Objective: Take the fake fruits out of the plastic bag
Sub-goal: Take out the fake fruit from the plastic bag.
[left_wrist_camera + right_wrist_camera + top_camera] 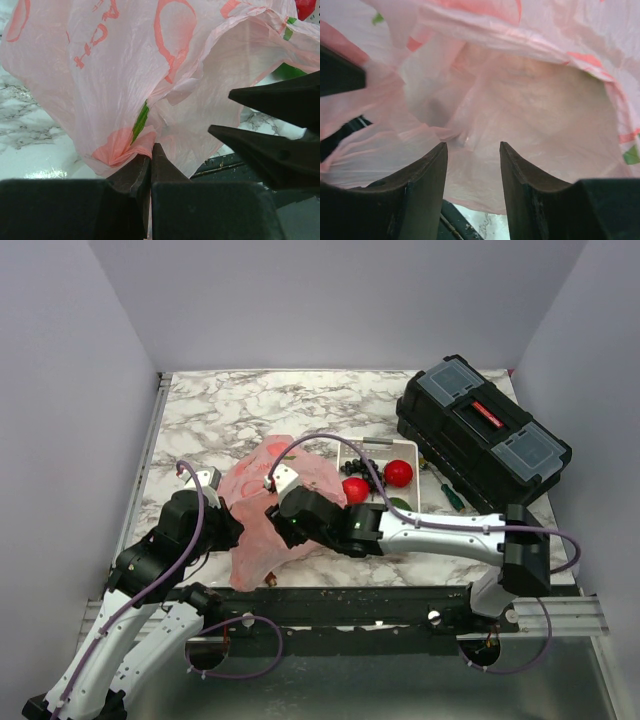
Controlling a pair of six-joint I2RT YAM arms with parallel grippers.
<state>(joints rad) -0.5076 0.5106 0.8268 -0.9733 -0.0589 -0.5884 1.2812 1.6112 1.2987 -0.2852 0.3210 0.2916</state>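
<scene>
The pink plastic bag [262, 502] lies crumpled on the marble table in front of both arms. My left gripper [230, 530] is shut on a fold of the bag's edge [127, 147]. My right gripper [277, 524] is open, its fingers [427, 170] at the bag's mouth, with only pink film [530, 110] between and beyond them. No fruit shows inside the bag. A red apple [399, 473], a second red fruit [354, 490], black grapes [374, 483] and a dark green fruit [400, 502] lie in or at the white tray [378, 445].
A black toolbox [482, 428] stands at the back right. A green-handled screwdriver [452, 496] lies beside it. The right gripper's fingers [270, 145] show close to the right in the left wrist view. The black frame rail [350, 602] runs along the near edge.
</scene>
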